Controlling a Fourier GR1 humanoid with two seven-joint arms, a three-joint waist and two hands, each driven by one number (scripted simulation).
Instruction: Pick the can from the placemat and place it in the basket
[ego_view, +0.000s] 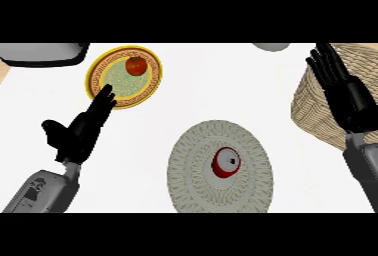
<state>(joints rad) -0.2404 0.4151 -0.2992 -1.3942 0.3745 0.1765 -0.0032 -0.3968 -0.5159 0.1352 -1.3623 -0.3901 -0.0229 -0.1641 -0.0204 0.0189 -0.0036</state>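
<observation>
Nearest you, the left forearm (40, 190) comes in at lower left, its left hand (77, 132) open with fingers straight and close together, tips by the yellow plate (100, 92) that holds a tomato (136, 65). The red can (226, 162) stands upright, end-on to you, at the middle of the round placemat (188, 185). Your right hand (343, 95), fingers straight over the basket (314, 107), looks no nearer; the can lies down and left of it.

A white counter top (221, 85) fills the view, evenly lit. At its far left sits a grey object (44, 53), perhaps an appliance, beside a tan strip (4, 70).
</observation>
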